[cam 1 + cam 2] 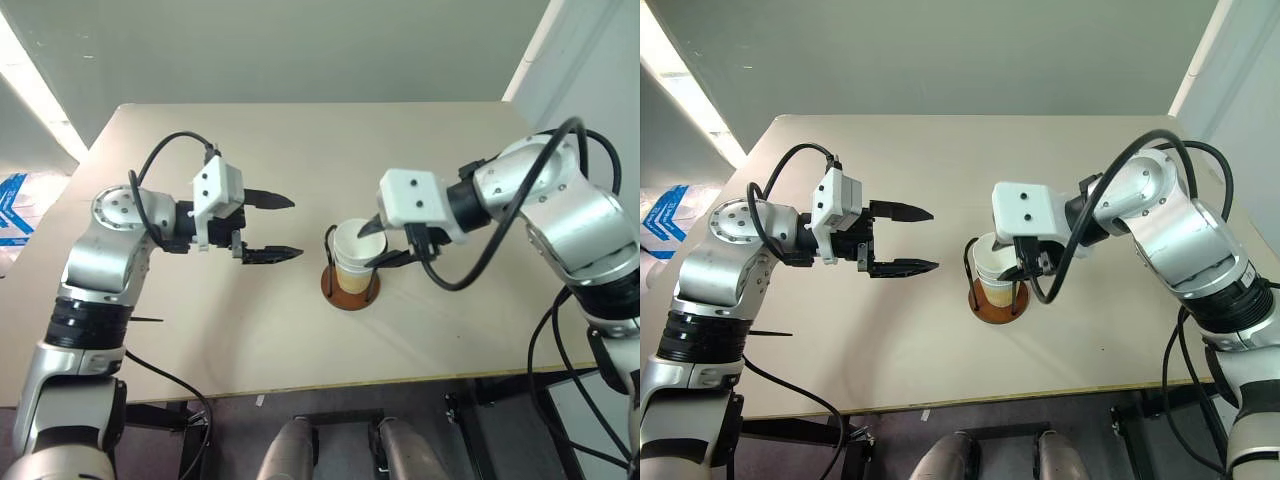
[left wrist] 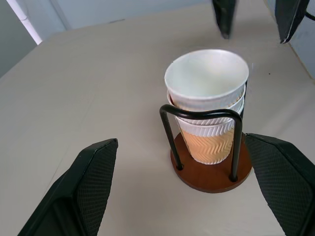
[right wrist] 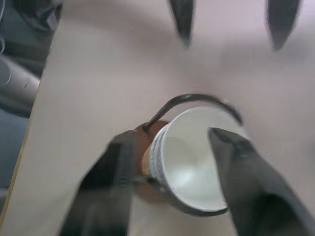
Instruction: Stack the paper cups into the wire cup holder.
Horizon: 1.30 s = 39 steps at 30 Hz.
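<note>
Item 1, far left: a blue-and-white sheet or bag (image 1: 14, 208) lying off the table's left edge; its printed pattern cannot be read as writing.

Item 2: table (image 1: 300, 150), pale beige top, carrying no label or lettering that can be made out.

Item 3: left gripper (image 1: 270, 228), on the table's left half, pointing toward the middle. Its two black fingers stand wide apart with nothing between them. A white block sits on the wrist behind them; no marking is legible on it.

Item 4, centre: wire cup holder (image 2: 211, 172), a round reddish-brown disc base with thin black upright wire loops, standing on the table just right of the left gripper's fingertips and apart from them. In the left wrist view it sits between and beyond that gripper's two fingers.

Item 5: paper cups (image 2: 206, 98), nested in a stack inside the holder, upright, white rolled rims uppermost. The lowest shows a tan outer wall with a pressed zigzag texture; no brand or print is legible. The top cup sits slightly askew on the one below.

Item 6, right of centre: right gripper (image 1: 377, 243), reaching in from the right, directly at the top of the stack. Its fingers are parted, one (image 3: 246, 187) over the top cup's mouth, the other outside the cup wall; whether either touches the rim cannot be told.
</note>
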Each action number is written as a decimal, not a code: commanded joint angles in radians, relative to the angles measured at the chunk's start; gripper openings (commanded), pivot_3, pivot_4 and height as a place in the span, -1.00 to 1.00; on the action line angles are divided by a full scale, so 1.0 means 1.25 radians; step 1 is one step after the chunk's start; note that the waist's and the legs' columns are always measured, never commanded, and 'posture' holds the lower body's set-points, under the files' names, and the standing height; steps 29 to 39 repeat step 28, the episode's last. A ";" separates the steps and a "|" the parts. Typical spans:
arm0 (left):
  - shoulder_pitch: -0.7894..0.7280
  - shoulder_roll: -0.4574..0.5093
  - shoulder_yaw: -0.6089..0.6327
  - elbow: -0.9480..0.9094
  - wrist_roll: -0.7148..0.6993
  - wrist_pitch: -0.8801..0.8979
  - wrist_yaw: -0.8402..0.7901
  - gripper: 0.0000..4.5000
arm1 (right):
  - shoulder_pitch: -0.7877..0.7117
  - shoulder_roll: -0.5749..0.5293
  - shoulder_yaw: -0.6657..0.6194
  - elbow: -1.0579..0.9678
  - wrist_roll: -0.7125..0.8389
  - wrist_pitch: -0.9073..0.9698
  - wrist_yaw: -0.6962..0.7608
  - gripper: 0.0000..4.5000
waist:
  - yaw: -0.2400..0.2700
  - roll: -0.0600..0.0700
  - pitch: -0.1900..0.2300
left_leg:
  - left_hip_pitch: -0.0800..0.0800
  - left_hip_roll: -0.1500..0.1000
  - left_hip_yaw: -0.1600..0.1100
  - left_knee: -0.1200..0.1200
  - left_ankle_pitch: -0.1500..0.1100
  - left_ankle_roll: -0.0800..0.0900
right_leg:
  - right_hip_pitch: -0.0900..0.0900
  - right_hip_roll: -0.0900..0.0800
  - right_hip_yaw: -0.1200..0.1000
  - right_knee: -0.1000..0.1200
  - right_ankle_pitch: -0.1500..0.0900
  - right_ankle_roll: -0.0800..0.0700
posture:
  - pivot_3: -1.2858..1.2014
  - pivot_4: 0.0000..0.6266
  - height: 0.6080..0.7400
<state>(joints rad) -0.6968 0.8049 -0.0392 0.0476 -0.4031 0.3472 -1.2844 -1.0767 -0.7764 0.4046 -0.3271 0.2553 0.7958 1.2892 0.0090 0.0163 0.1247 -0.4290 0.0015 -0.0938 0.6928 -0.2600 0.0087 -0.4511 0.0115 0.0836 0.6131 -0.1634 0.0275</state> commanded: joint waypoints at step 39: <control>0.150 0.015 0.324 -0.309 -0.219 0.275 0.385 1.00 | 0.315 -0.035 -0.457 0.062 0.206 0.101 -0.302 0.59 | -0.003 0.000 0.000 | 0.009 0.001 0.001 -0.009 0.006 -0.003 | 0.005 0.001 0.001 0.000 0.002 -0.001 | 0.03 -0.52 1.00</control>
